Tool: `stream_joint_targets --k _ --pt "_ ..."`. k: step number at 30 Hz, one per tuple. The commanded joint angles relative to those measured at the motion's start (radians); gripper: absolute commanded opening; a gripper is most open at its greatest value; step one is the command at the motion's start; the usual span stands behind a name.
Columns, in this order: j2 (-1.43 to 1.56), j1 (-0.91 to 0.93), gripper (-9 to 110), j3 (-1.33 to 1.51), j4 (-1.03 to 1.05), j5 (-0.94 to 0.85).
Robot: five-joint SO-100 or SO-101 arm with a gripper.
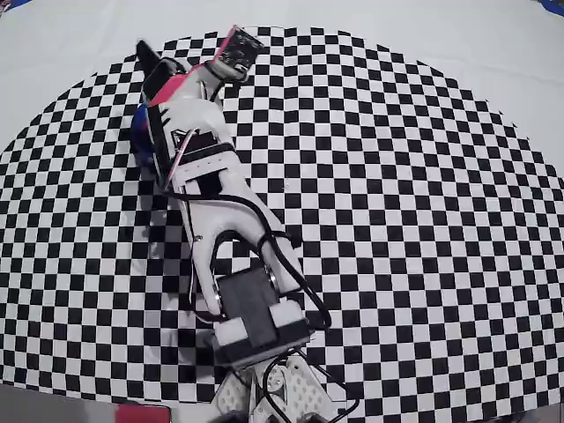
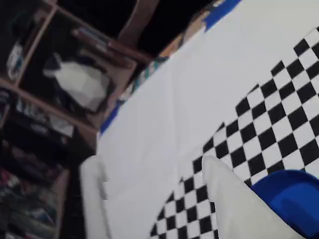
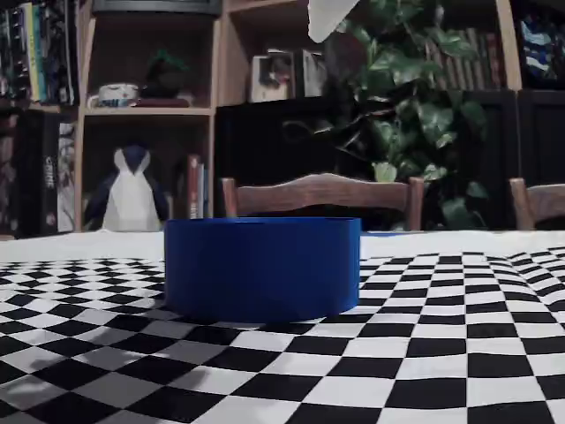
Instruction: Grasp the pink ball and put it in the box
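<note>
The box [image 3: 262,267] is a round, low blue tub standing on the checkered cloth in the middle of the fixed view. The pink ball shows in no view. In the overhead view my arm [image 1: 203,167] reaches to the upper left and covers most of the box [image 1: 138,125], leaving only a blue sliver at its left side. My gripper [image 2: 149,167] is open in the wrist view, with two white fingers spread wide and only cloth between them. The box [image 2: 291,199] lies beside the right finger [image 2: 234,209]. A white fingertip [image 3: 328,16] pokes in at the top of the fixed view.
The checkered cloth [image 1: 397,220] lies on a white table [image 2: 164,114]. Beyond the table's far edge stand a wooden chair [image 3: 322,193], bookshelves [image 3: 146,106] and a plant [image 3: 410,106].
</note>
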Motion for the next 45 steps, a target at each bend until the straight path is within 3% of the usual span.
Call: stream_joint_targets --k 1,6,14,20,30,45 --pt "0.163 0.054 1 0.051 -0.003 0.169" --pt "0.348 0.143 0 0.153 0.083 0.387" --pt "0.775 0.247 0 0.41 0.411 0.554" --pt "1.127 0.284 0 0.686 0.555 0.566" --pt "1.328 0.296 0 1.015 0.569 0.54" --pt "1.488 0.245 1 1.029 0.907 0.538"
